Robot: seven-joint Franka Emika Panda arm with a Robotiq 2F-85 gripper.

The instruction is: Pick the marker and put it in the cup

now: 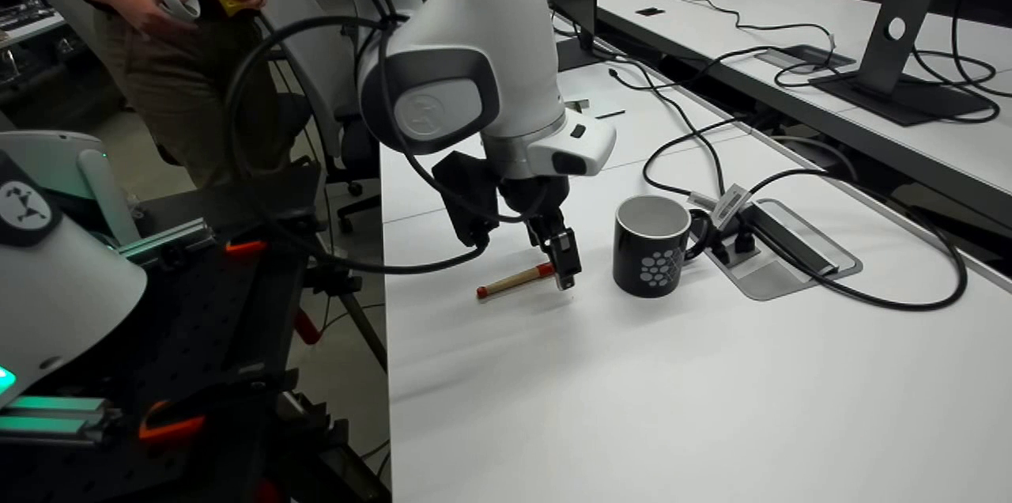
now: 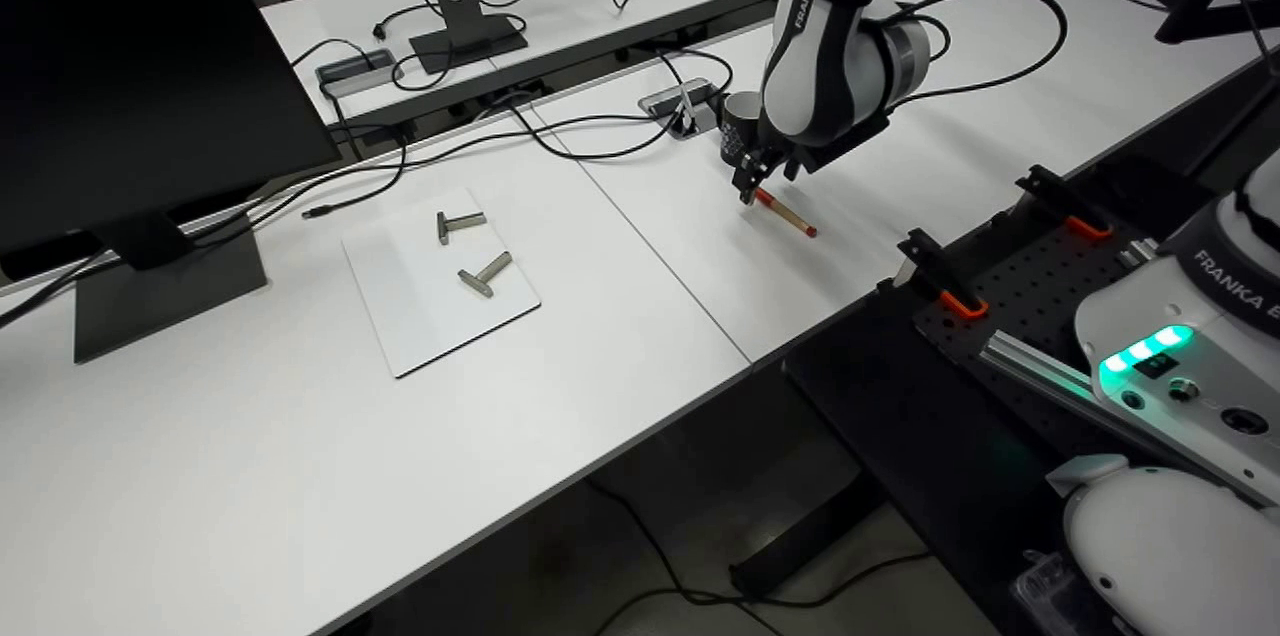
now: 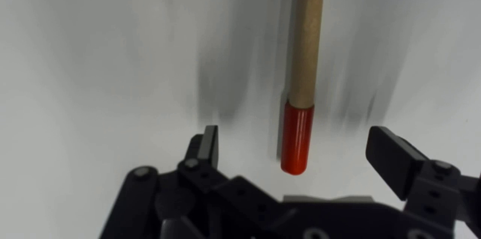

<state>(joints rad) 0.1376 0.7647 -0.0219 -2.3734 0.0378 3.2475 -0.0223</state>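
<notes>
The marker, a thin tan stick with red ends (image 1: 518,279), lies on the white table in both exterior views (image 2: 790,214). In the wrist view the marker (image 3: 307,43) runs from the top edge down between the fingers, its red end nearest the palm. My gripper (image 3: 293,135) is open, one finger on each side of the red end, touching neither side. In an exterior view the gripper (image 1: 553,256) points down, low over that end. The cup, a black mug with white dots (image 1: 650,258), stands upright beside the gripper; the arm partly covers the cup in an exterior view (image 2: 738,131).
A table socket box (image 1: 763,281) with black cables (image 1: 877,301) sits just behind the cup's handle. A white board (image 2: 400,286) with two T-shaped metal pieces (image 2: 487,274) lies farther along the table. A monitor (image 2: 140,96) stands at that end.
</notes>
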